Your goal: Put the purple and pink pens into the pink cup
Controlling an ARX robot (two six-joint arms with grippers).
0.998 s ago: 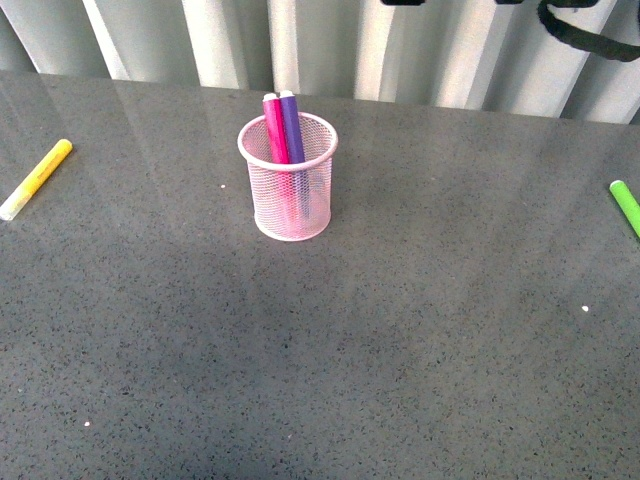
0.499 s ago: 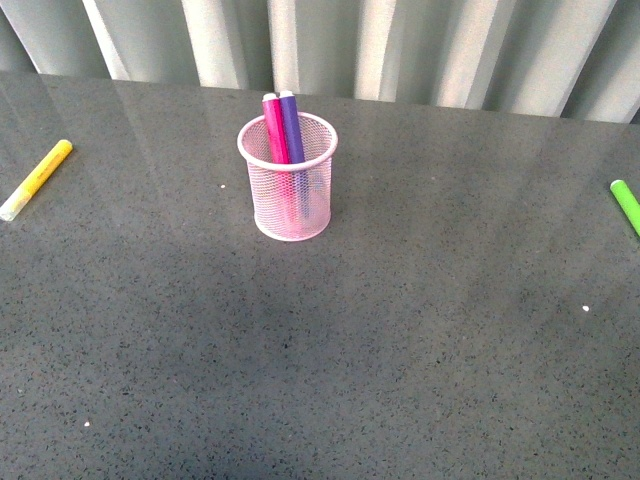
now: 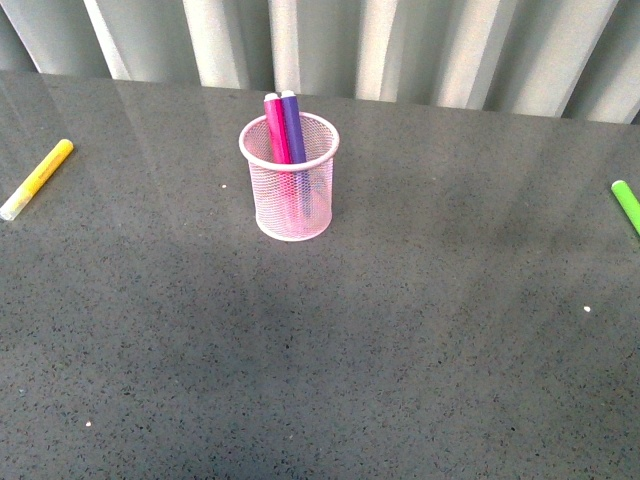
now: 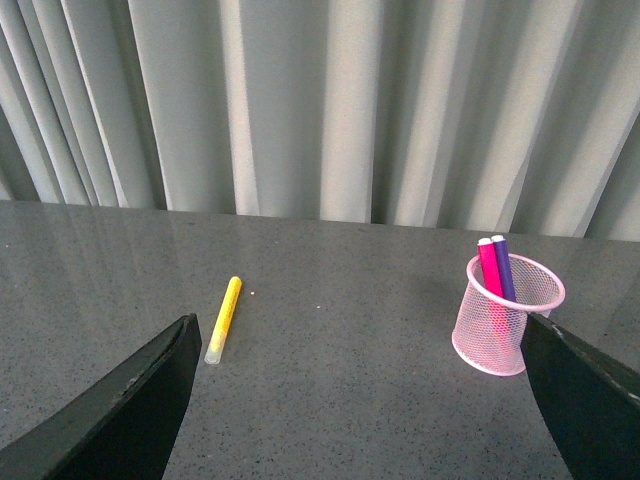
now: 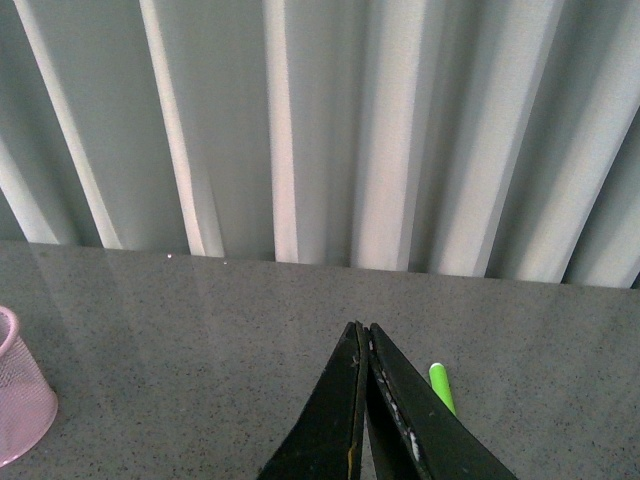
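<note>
The pink cup (image 3: 290,178) stands upright on the grey table, towards the back in the front view. The pink pen (image 3: 276,128) and the purple pen (image 3: 292,125) both stand inside it, side by side, caps up, leaning against the far rim. Neither arm shows in the front view. In the left wrist view the cup (image 4: 507,315) with both pens appears beside one black finger, and my left gripper (image 4: 362,375) is open and empty, well away from it. My right gripper (image 5: 362,335) is shut with nothing in it; the cup's edge (image 5: 22,405) shows far off to one side.
A yellow marker (image 3: 36,179) lies flat near the table's left edge, also seen as the yellow marker (image 4: 223,318). A green marker (image 3: 627,205) lies at the right edge, and the green marker (image 5: 441,387) peeks out behind my right fingers. Grey curtains hang behind the table.
A dark arm part and cable at the top of the front view two seconds ago have gone out of view. The cup and pens have not moved.
</note>
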